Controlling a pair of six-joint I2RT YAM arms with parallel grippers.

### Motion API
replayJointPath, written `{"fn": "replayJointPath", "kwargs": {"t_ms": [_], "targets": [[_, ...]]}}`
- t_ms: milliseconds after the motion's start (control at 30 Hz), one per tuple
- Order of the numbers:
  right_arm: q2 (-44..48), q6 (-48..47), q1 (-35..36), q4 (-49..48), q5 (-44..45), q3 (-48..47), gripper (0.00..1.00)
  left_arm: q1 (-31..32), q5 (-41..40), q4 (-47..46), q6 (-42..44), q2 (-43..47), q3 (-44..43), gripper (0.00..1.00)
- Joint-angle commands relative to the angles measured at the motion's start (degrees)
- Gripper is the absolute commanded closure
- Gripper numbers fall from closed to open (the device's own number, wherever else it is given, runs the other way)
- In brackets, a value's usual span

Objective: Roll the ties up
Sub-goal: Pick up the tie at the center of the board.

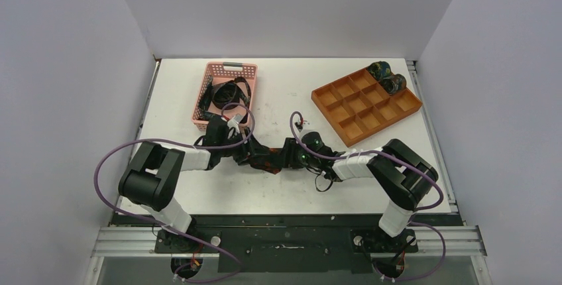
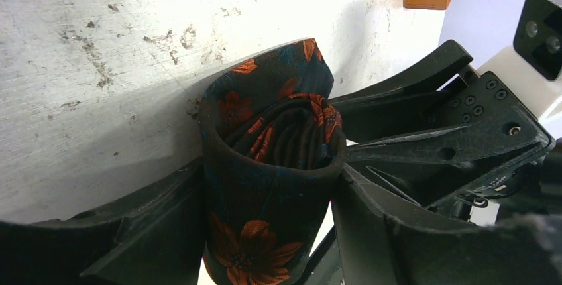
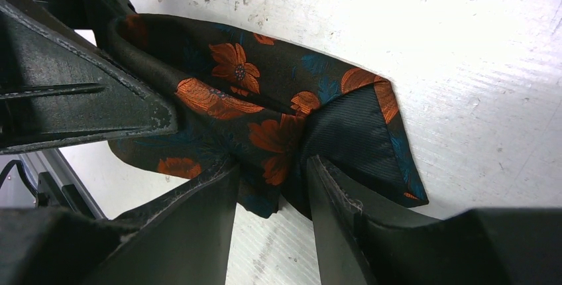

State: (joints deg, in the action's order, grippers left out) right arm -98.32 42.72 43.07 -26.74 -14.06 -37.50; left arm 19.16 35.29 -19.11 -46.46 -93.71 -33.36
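A dark tie with orange flowers (image 1: pixel 263 162) lies on the white table between my two grippers. In the left wrist view its rolled part (image 2: pixel 268 166) stands as an open-topped cylinder, and my left gripper (image 2: pixel 272 189) presses it from both sides. My right gripper (image 3: pixel 273 166) is shut on the bunched fabric near the tie's pointed wide end (image 3: pixel 358 129), which lies flat on the table. From above, the left gripper (image 1: pixel 240 152) and right gripper (image 1: pixel 283 156) almost meet. Two rolled ties (image 1: pixel 386 76) sit in the orange tray's far corner. More ties (image 1: pixel 227 94) lie loose in the pink basket.
The pink mesh basket (image 1: pixel 205 114) stands just behind my left gripper. The orange compartment tray (image 1: pixel 361 107) lies at the back right, beyond my right arm. Grey walls close the table on three sides.
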Motion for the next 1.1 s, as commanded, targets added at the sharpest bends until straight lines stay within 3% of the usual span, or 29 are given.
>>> {"fn": "replayJointPath", "kwargs": {"t_ms": [0, 133, 433, 533, 733, 1067], "targets": [[-1.99, -1.15, -0.36, 4.95, 1.66, 2.23, 0.57, 0.71, 3.20, -4.90, -0.91, -1.06, 0.38, 0.41], [-2.15, -1.08, -0.39, 4.70, 1.51, 2.35, 0.57, 0.76, 3.52, -6.52, -1.55, -0.94, 0.95, 0.46], [0.06, -0.80, -0.40, 6.12, 1.47, 1.62, 0.55, 1.28, 4.97, -10.43, -3.86, 0.40, 2.81, 1.00], [3.00, -0.84, -0.38, 8.64, 2.31, 0.76, 0.51, 1.08, 4.31, -10.57, -5.11, 2.69, 3.89, 1.00], [15.61, -1.71, -2.72, 22.40, 9.74, -3.14, 0.31, -0.31, 1.48, -9.27, -8.32, 13.08, 6.81, 1.00], [34.99, 0.21, -22.60, 38.19, 21.59, -1.79, 0.26, -2.76, -0.86, 5.13, -6.68, 31.39, 2.21, 1.00]]}}
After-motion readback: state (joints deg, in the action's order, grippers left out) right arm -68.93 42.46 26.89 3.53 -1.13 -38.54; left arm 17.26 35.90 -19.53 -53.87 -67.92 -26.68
